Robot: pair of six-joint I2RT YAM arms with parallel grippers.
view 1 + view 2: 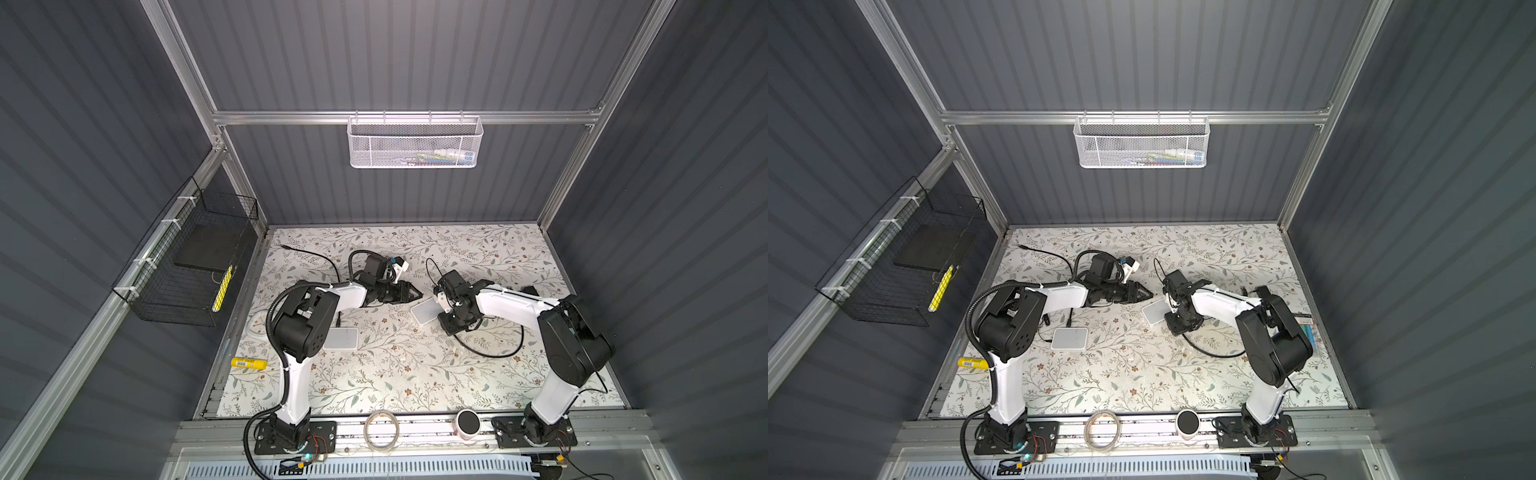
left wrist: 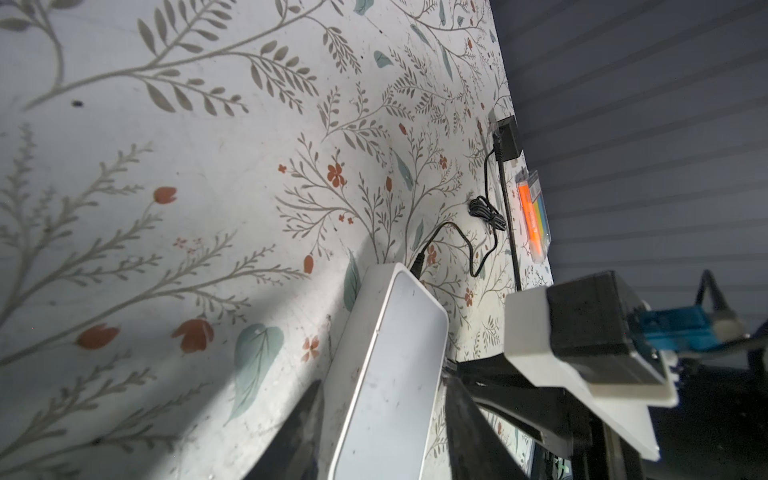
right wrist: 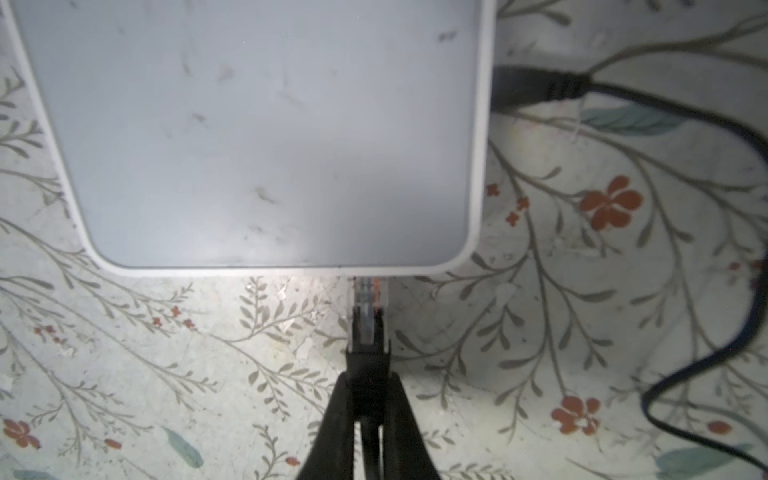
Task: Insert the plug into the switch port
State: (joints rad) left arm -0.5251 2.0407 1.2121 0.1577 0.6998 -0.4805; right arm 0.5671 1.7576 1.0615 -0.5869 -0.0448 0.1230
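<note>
1. Your right wrist view shows what both top views hide: the right gripper (image 3: 368,361) is clamped on the plug (image 3: 368,305), whose clear tip meets the edge of the switch (image 3: 266,133). You cannot tell how deep it sits.
2. Only the left wrist view shows the left gripper (image 2: 382,384) straddling the switch; whether it presses it, you cannot tell.
3. In both top views the switch lies mid-table, between the two grippers.
</note>
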